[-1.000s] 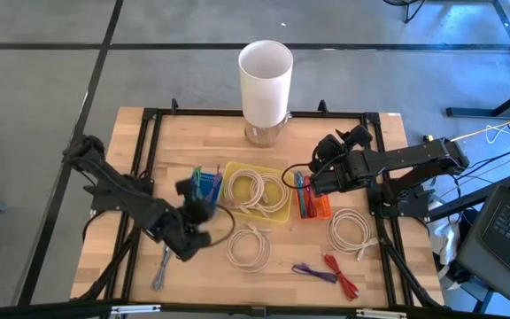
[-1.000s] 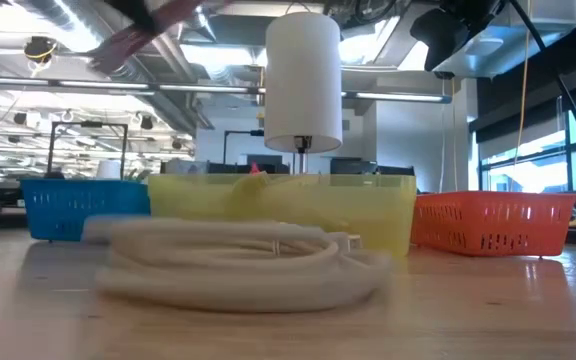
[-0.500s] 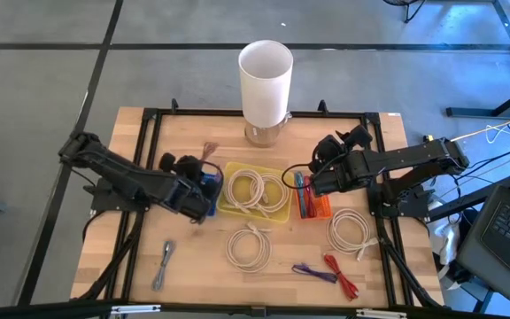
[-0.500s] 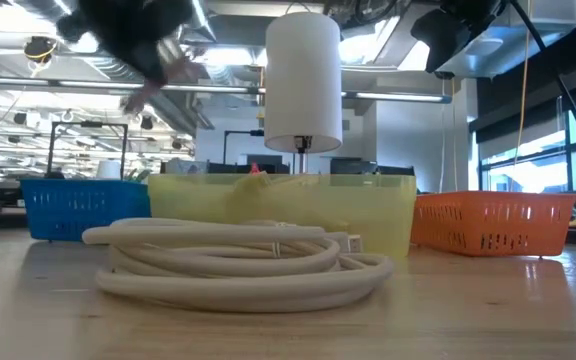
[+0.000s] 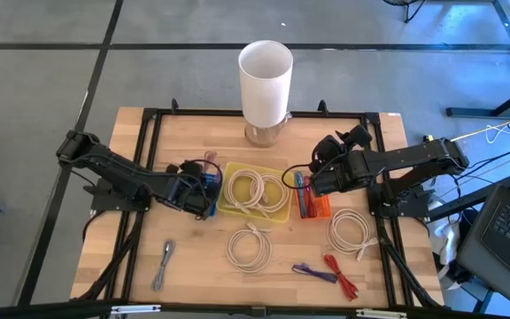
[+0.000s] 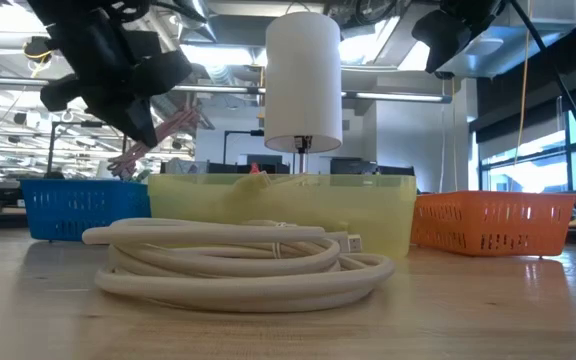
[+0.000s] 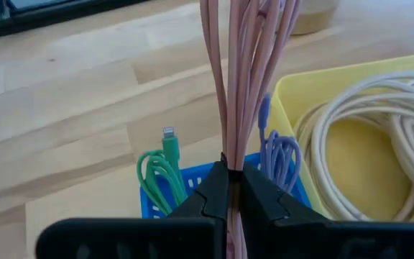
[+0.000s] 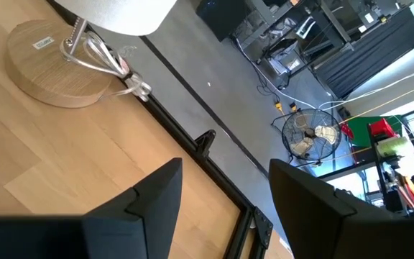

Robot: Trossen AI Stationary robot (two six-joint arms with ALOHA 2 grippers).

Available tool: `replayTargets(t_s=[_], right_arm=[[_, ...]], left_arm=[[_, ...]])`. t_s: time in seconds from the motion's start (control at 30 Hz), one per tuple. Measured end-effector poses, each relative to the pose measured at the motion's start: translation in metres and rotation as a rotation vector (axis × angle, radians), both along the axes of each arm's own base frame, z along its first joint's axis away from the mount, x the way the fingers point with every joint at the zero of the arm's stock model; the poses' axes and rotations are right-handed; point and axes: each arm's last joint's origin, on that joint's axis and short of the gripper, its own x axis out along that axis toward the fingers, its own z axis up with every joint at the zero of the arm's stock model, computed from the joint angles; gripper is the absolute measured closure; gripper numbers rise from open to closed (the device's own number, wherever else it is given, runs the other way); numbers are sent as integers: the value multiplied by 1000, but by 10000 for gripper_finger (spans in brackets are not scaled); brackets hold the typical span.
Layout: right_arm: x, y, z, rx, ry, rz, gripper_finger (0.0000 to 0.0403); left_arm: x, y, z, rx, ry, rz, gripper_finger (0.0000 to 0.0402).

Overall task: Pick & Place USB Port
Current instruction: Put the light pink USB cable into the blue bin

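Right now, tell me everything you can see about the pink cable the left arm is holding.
The pink cable is a thin, glossy bundle of several strands, folded into loops. The left tool is shut on it around its middle, so the strands run out on both sides of the fingers. It hangs in the air over the blue basket, beside the yellow bin, touching nothing else visible.

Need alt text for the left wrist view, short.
The left gripper is shut on a pink cable bundle, held above a blue basket containing green and purple cables. Beside it on the wooden table, a yellow bin holds coiled white cable.
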Motion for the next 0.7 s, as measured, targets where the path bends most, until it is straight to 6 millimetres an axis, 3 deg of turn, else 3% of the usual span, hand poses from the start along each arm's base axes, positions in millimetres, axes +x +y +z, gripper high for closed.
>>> replayTargets(t_s=[0.4,0.7], right_arm=[[0,0,0,0,0,0,191],[0,0,0,10,-3,-3,191]], left_arm=[[5,-8,-10,-60,11,-10,393],[8,-9,-42,-142,74,27,393]])
